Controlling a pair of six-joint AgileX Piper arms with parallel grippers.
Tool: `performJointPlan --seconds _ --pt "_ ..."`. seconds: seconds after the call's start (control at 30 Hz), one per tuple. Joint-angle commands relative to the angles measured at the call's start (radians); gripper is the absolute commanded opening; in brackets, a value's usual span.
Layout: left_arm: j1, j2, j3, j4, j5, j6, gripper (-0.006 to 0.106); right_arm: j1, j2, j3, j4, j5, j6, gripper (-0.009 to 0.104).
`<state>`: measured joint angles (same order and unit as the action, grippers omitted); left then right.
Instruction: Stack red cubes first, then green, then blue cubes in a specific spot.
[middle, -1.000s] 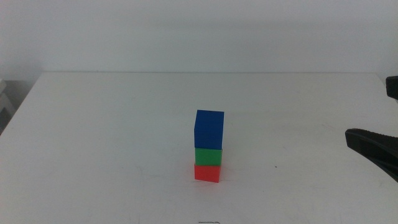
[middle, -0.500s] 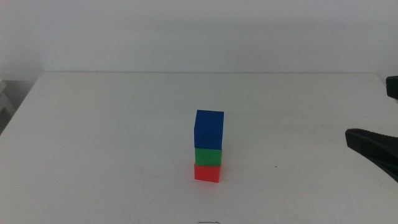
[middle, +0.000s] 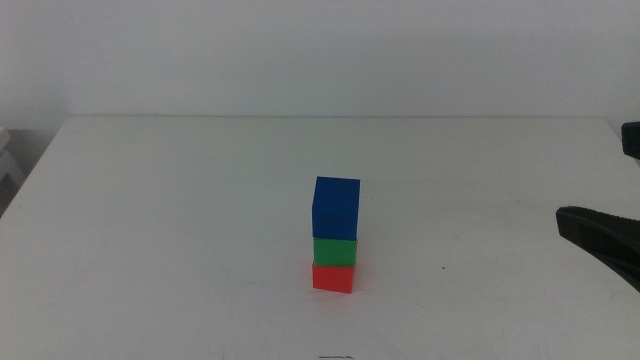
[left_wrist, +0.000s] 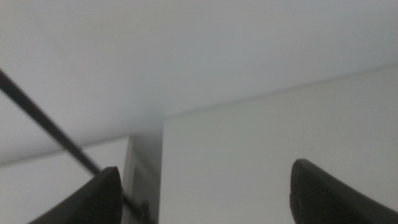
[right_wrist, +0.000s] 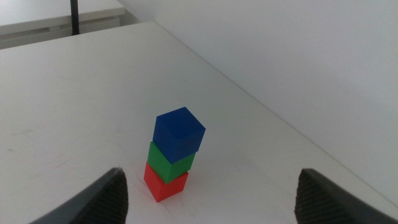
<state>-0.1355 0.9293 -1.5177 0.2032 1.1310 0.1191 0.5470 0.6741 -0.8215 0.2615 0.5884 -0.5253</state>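
Just below the centre of the middle view, the tower is up: red cube (middle: 333, 278) on the white table (middle: 180, 220), green cube (middle: 335, 251) sitting square on it, blue cube (middle: 336, 207) crowning the lot, each one touching the next and the whole column upright. That's the order the task calls for, so by my reading the stacking is done and all that's left is for the arms to stay clear. And clear they are! The right gripper (right_wrist: 211, 196) has its jaws spread wide with nothing between them, and its wrist view shows the stack lower centre in frame, well apart from both jaws. In the middle view that right arm shows only as a dark shape at the right edge, far to the side of the column. The left gripper (left_wrist: 205, 190) is likewise spread and empty, pointing off at the wall and table edge, no cube in its view at all, and it's out of the middle view entirely.
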Motion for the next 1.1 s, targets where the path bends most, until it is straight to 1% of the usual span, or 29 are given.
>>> performJointPlan --seconds 0.0,0.13,0.2,0.3,0.43,0.47,0.53,0.6,0.67,0.93,1.07 --pt "-0.001 -0.077 0.083 -0.023 -0.188 -0.005 0.09 -0.01 0.003 -0.021 0.006 -0.068 -0.005 0.075" --pt "-0.001 -0.216 0.323 -0.031 -0.417 -0.005 0.09 -0.01 -0.001 0.022 0.006 -0.106 -0.005 0.075" --pt "-0.001 -0.287 0.434 -0.032 -0.534 -0.005 0.09 -0.023 -0.028 0.069 0.006 -0.17 -0.005 0.075" --pt "-0.001 -0.384 0.604 -0.042 -0.661 -0.005 0.09 -0.096 -0.092 0.162 0.001 -0.306 -0.005 0.075" --pt "-0.001 -0.495 0.823 -0.132 -0.744 -0.005 0.09 -0.214 -0.204 0.294 -0.004 -0.449 -0.005 0.075" --pt "-0.001 -0.526 0.875 -0.162 -0.751 -0.005 0.09 -0.243 -0.236 0.33 -0.014 -0.457 -0.005 0.075" --pt "-0.001 -0.591 0.971 -0.191 -0.753 -0.005 0.09 -0.293 -0.294 0.394 -0.044 -0.456 -0.005 0.075" --pt "-0.001 -0.651 1.046 -0.194 -0.754 -0.005 0.09 -0.333 -0.354 0.461 -0.089 -0.454 -0.005 0.075" --pt "-0.001 -0.717 1.118 -0.194 -0.755 -0.005 0.09 -0.365 -0.403 0.522 -0.118 -0.455 -0.005 0.075" --pt "-0.001 -0.953 1.331 -0.197 -0.757 -0.005 0.09 -0.504 -0.556 0.695 -0.118 -0.455 -0.005 0.075" --pt "-0.001 -0.958 1.385 -0.203 -0.775 -0.005 0.09 -0.533 -0.607 0.756 -0.108 -0.455 -0.005 0.075"
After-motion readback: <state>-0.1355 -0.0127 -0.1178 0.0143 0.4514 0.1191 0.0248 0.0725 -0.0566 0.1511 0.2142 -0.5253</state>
